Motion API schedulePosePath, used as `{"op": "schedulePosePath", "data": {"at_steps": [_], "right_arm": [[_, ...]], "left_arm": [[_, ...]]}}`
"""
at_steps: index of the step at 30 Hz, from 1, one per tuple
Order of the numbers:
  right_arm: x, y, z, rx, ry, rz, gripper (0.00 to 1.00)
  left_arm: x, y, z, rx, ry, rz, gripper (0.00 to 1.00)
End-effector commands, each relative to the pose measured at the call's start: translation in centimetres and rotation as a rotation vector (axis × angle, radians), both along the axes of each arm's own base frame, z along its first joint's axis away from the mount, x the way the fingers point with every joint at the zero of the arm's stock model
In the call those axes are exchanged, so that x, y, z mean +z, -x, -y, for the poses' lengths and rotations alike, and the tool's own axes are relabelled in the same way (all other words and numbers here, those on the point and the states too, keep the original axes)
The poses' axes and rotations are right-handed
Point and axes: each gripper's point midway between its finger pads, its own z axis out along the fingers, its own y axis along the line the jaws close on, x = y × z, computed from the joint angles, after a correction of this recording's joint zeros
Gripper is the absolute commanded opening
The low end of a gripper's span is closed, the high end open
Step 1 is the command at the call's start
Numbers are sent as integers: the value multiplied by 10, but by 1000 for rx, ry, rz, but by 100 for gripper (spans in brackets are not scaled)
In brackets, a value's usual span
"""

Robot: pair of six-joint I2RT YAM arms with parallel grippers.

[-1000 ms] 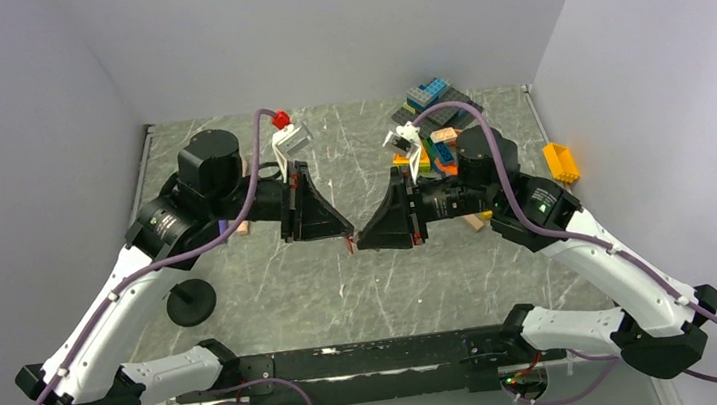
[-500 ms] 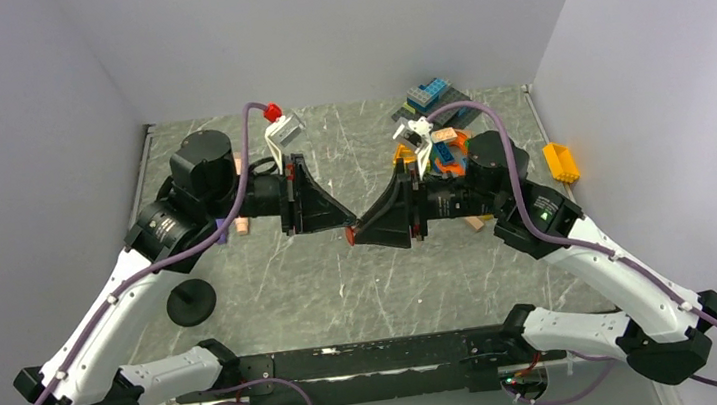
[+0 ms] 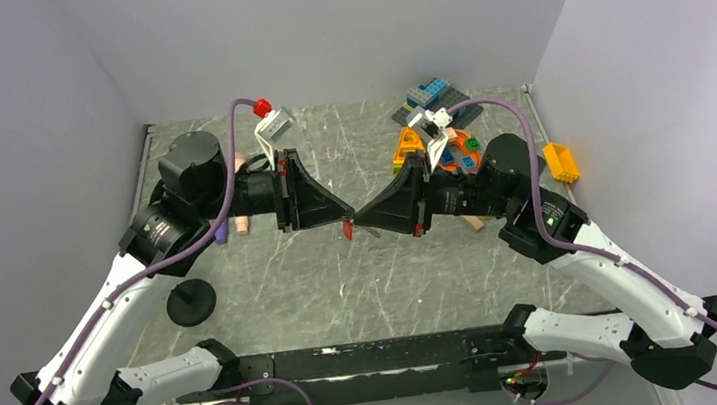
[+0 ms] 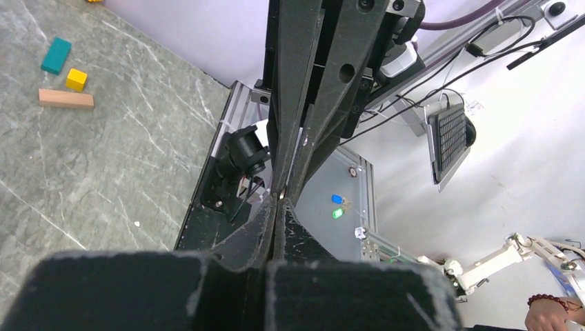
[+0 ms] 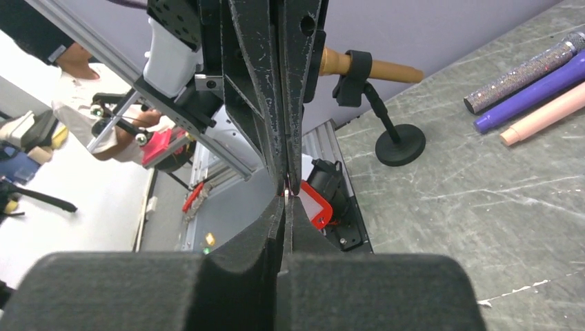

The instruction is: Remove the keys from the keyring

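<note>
— What carries it all?

— A grey marbled table (image 3: 344, 294).

— What lies on it?

— At the upper right of the overhead view, a heap of coloured toy blocks (image 3: 432, 94). A yellow block (image 3: 559, 161) sits apart at the right edge. A black round stand base (image 3: 191, 302) is at the left.

— Anything smaller?

— In the upper left of the left wrist view, a teal block (image 4: 56, 55), a yellow cube (image 4: 76, 79) and a wooden bar (image 4: 65, 98) lie close together. At the upper right of the right wrist view there are three sticks side by side: glittery (image 5: 524, 69), purple (image 5: 534, 93) and pink (image 5: 548, 114).
</note>
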Motion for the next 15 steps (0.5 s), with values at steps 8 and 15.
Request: {"op": "schedulePosePath", "data": {"at_steps": [8,15], "right_arm": [[25,-6,-1,-35,-96,43,0],[39,-8,-3,-43,-177,47,0]], "left_arm": [[34,0,-5,65,133,43,0],[48,-4,-9,126,237,25,0]]}}
